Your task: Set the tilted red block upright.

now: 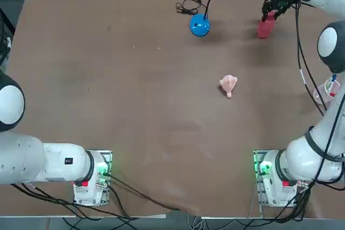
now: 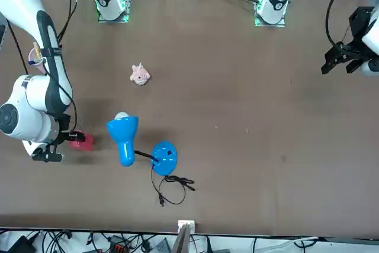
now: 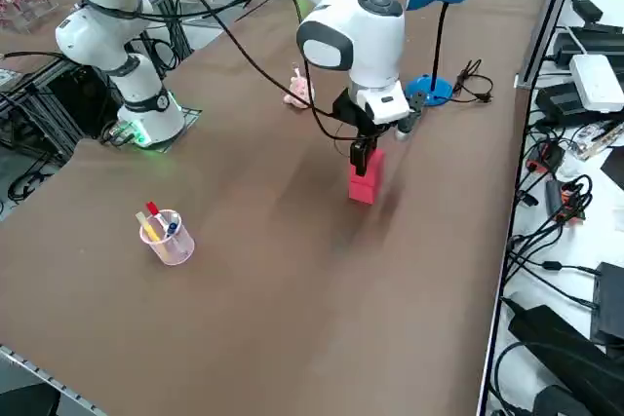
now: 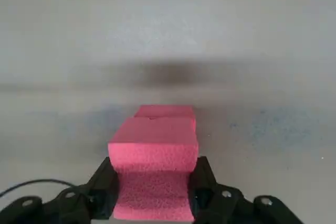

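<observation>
The red block (image 1: 265,27) stands on its end at the far right of the table, right of the blue lamp. My right gripper (image 1: 271,14) is shut on the block's upper part. From the right side the block (image 3: 363,183) rests upright on the brown tabletop, with the gripper (image 3: 363,153) reaching down onto its top. In the wrist view both black fingers press into the pink foam block (image 4: 153,153), which is pinched narrower between them. From the front the block (image 2: 82,142) shows just beside the arm's wrist.
A blue desk lamp (image 1: 199,25) with its cable stands left of the block. A pale pink lumpy object (image 1: 228,84) lies mid-table. A clear cup with pens (image 3: 168,236) sits near the table's right edge. The table's far edge lies just beyond the block.
</observation>
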Available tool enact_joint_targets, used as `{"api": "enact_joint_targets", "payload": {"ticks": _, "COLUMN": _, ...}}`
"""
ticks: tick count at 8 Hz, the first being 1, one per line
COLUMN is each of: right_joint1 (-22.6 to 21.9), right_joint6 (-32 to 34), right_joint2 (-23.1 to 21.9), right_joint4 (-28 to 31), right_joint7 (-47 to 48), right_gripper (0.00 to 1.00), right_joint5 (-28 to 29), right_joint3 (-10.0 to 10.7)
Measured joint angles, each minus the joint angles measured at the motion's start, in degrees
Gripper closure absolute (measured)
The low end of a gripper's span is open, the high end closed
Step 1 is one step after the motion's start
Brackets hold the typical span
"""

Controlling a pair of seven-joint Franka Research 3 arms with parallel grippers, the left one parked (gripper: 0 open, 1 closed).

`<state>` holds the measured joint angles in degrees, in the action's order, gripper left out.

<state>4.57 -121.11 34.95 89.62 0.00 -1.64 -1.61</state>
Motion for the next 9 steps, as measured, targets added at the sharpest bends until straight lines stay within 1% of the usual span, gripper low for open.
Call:
{"api": "enact_joint_targets", "payload": {"ticks": 1, "right_joint1": 0.0, "right_joint6": 0.0, "right_joint2": 0.0, "right_joint4": 0.0, "right_joint7": 0.0, "right_gripper": 0.30, "right_joint5": 0.0, "right_joint3": 0.0}}
{"api": "enact_joint_targets", "payload": {"ticks": 2, "right_joint1": 0.0, "right_joint6": 0.0, "right_joint2": 0.1, "right_joint4": 0.0, "right_joint7": 0.0, "right_gripper": 0.16, "right_joint5": 0.0, "right_joint3": 0.0}}
{"api": "enact_joint_targets", "payload": {"ticks": 3, "right_joint1": 0.0, "right_joint6": 0.0, "right_joint2": 0.1, "right_joint4": 0.0, "right_joint7": 0.0, "right_gripper": 0.00, "right_joint5": 0.0, "right_joint3": 0.0}}
{"api": "enact_joint_targets", "payload": {"ticks": 9, "right_joint1": 0.0, "right_joint6": 0.0, "right_joint2": 0.0, "right_joint4": -0.5, "right_joint7": 0.0, "right_gripper": 0.00, "right_joint5": 0.0, "right_joint3": 0.0}}
